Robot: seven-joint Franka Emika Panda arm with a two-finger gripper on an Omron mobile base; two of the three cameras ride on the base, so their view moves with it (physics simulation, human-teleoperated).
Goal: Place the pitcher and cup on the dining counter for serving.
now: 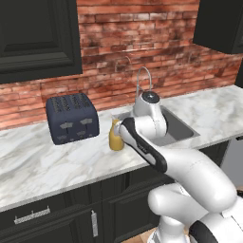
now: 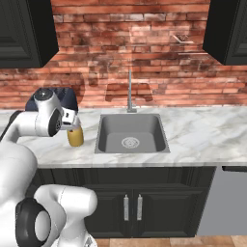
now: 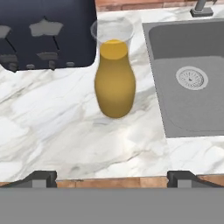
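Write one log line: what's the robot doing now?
phase: approach | gripper: open, in front of pitcher | pitcher: upright on worktop, between toaster and sink

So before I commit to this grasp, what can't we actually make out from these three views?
- Pitcher, left base view: right side hidden behind the arm.
- Pitcher, right base view: neck covered by the hand.
- Gripper, hand view: just the two tips show wide apart at the bottom edge.
- Toaster, hand view: cut off by the top and left edges.
- Faucet, hand view: just its base shows at the top edge.
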